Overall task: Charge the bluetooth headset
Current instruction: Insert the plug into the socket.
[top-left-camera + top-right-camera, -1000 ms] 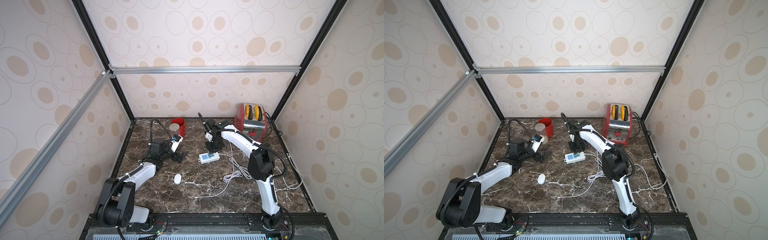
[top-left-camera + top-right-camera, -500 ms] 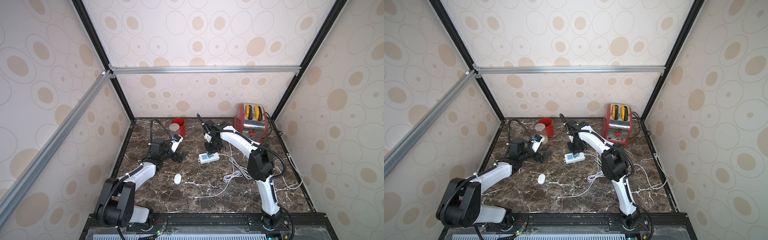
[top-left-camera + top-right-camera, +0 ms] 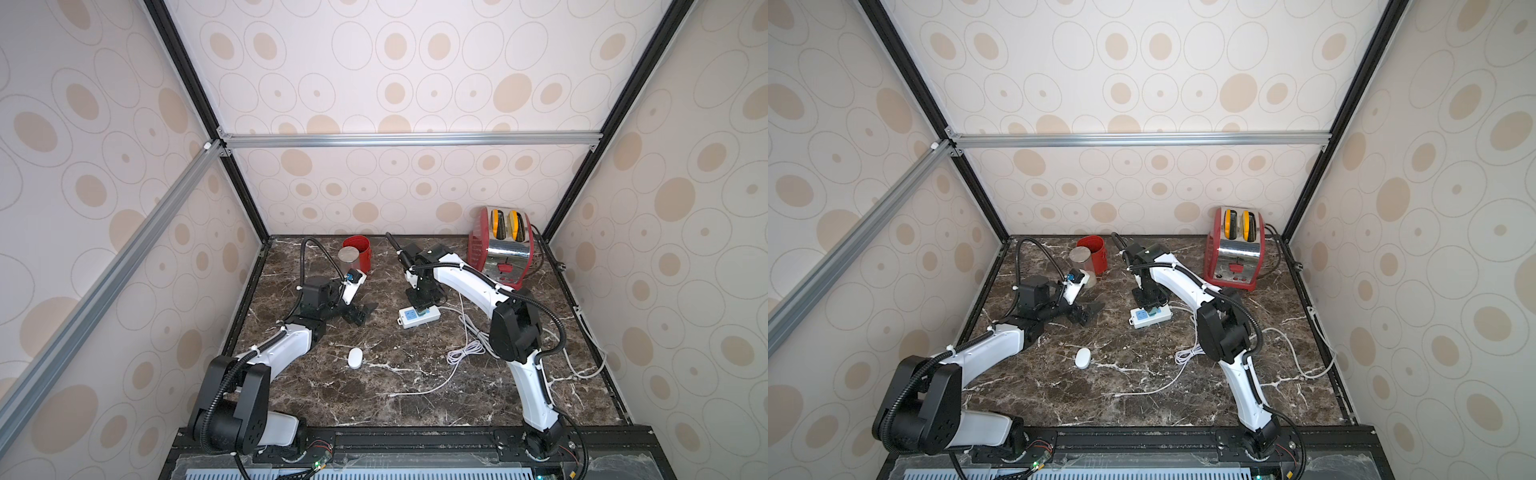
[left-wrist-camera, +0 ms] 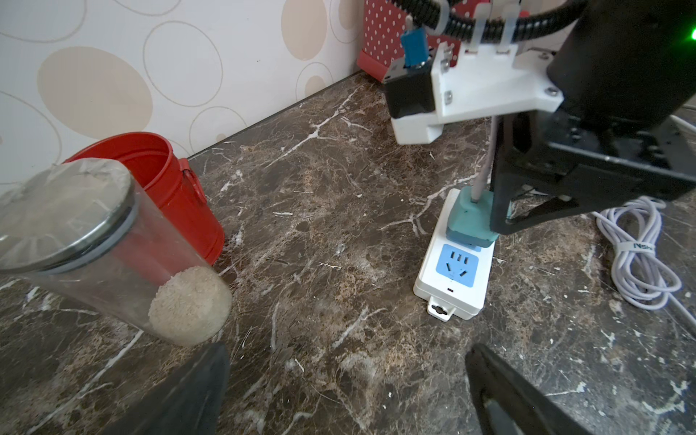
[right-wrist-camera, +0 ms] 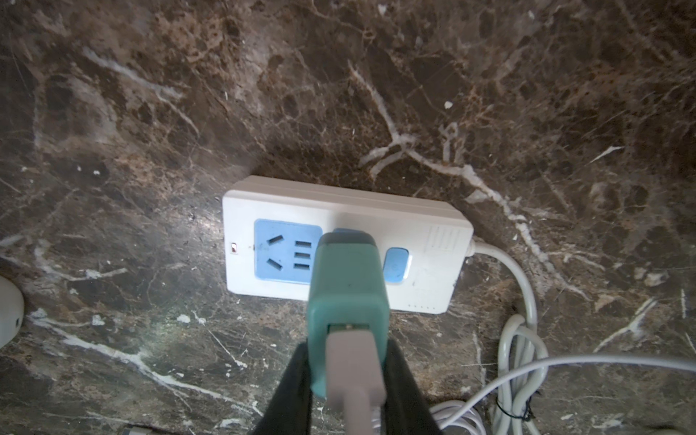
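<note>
My right gripper (image 5: 348, 373) clamps the adapter (image 5: 346, 278) on the power strip (image 5: 339, 205); left gripper (image 4: 344, 357) gapes empty. An off-axis push may skid it.

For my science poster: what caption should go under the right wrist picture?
The right gripper pinches a teal charger adapter sitting on the white power strip.

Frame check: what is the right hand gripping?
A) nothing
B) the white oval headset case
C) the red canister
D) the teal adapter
D: the right hand is closed on the teal adapter seated on the power strip, while the headset case lies apart on its own.
</note>
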Motion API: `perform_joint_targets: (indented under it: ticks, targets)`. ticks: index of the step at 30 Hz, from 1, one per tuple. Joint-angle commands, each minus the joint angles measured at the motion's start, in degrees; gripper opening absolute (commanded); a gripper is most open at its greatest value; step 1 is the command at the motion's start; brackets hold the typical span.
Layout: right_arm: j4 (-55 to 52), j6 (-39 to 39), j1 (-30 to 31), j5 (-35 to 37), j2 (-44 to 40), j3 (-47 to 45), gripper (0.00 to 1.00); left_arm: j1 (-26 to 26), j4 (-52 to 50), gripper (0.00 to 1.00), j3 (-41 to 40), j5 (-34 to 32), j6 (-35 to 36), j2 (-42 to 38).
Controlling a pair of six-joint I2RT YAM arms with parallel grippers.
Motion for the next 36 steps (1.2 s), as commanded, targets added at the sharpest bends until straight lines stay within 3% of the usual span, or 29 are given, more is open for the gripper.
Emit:
perform_joint_targets:
  ticks: [1,5,11,17,21,23,31,36]
  targets:
    - [-0.7,0.2,0.1,-2.1,1.4,-5.9,0.00,0.5,-1.2,0.99,2.5,0.9,1.5,-0.6]
    - [0.6,1.3,-0.1,-4.9,2.4,-8.6,0.00,0.6,-1.3,0.99,2.5,0.9,1.5,-0.5]
    - [-4.0,1.0,0.0,-2.6,7.7,-5.9,0.00,1.0,-1.2,0.99,2.5,1.2,1.3,0.0]
    - [-12.9,1.0,-0.1,-1.7,15.8,7.3,0.00,1.2,-1.1,0.99,2.7,1.5,1.1,0.3]
    - [-10.4,1.8,0.0,0.3,12.3,3.2,0.01,1.4,-0.9,0.99,2.7,1.3,0.7,-0.2]
    - [-7.3,2.5,0.0,0.1,8.7,0.8,0.10,1.5,0.1,0.99,2.5,0.9,-0.3,-1.0]
    - [6.5,0.9,-0.1,-2.7,-6.4,-4.0,0.87,1.4,0.2,0.99,4.0,-2.5,-5.9,-8.4]
    - [17.2,-6.7,0.3,-7.4,-20.6,-21.4,0.89,1.4,-5.8,0.99,4.7,-5.7,-10.5,-14.9]
